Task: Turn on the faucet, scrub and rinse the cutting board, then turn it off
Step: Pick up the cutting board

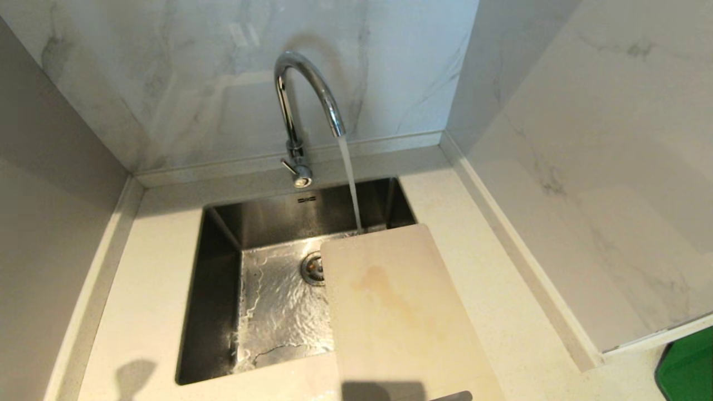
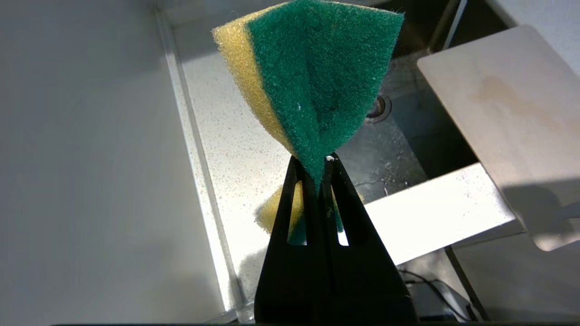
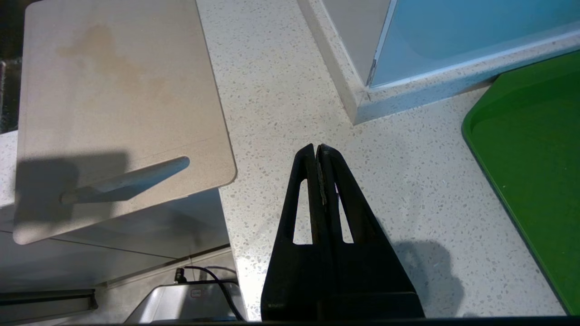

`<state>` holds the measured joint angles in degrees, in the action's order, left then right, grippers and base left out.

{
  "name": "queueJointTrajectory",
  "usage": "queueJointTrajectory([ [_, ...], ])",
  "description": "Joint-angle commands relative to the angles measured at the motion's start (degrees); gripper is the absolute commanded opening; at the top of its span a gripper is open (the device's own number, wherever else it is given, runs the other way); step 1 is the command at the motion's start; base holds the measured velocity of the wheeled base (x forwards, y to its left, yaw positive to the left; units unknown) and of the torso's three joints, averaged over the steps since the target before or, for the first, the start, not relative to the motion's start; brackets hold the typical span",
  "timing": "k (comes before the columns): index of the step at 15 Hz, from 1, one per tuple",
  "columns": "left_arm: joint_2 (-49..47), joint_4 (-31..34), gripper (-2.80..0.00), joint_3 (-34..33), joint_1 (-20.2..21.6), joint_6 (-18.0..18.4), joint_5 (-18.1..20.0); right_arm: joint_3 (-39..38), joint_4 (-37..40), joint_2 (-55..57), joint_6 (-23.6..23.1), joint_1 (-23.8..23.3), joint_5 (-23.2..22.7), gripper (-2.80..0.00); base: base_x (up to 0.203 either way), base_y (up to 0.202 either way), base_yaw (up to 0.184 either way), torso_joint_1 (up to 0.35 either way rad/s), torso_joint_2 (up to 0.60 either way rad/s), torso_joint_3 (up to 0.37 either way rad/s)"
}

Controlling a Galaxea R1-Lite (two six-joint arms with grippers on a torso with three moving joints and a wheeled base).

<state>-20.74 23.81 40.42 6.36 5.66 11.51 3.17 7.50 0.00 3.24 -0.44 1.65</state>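
Note:
The chrome faucet (image 1: 303, 106) stands behind the sink (image 1: 223, 278), and a stream of water runs from its spout into the basin just past the far end of the cutting board (image 1: 401, 312). That cream board, with a yellowish-brown stain, lies over the sink's right side; its handle slot shows in the right wrist view on the cutting board (image 3: 122, 104). My left gripper (image 2: 317, 159) is shut on a green-and-yellow sponge (image 2: 312, 77), held above the counter left of the sink. My right gripper (image 3: 316, 148) is shut and empty over the counter right of the board. Neither arm shows in the head view.
Walls close in the counter (image 1: 139, 312) at the left, back and right. A green tray (image 3: 530, 154) lies on the counter at the far right. The sink drain (image 1: 313, 268) sits beside the board's left edge.

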Motion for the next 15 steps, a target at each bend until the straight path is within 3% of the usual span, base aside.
queueJointTrajectory([
  [1,5.1,0.64,-2.8,-0.28,0.05,-0.65,-1.02,-0.01,-0.03,0.0,0.01,0.0,0.02,-2.8,0.0,0.0,0.0,0.0,0.0,0.0],
  [3,5.13,0.01,-2.8,0.1,0.03,-3.28,-3.86,-0.01,0.03,0.0,0.01,0.0,0.02,-2.8,0.0,0.0,0.0,0.0,0.0,0.0],
  [7,7.08,0.33,-2.8,-0.58,-3.3,-1.99,-4.08,-0.01,-0.01,0.0,0.01,0.0,0.02,-2.8,0.0,0.0,0.0,0.0,0.0,0.0],
  [15,20.68,-1.54,-2.8,-19.23,-6.24,2.09,-6.42,-0.01,-0.03,0.0,0.01,0.0,0.02,-2.8,0.0,0.0,0.0,0.0,0.0,0.0],
])
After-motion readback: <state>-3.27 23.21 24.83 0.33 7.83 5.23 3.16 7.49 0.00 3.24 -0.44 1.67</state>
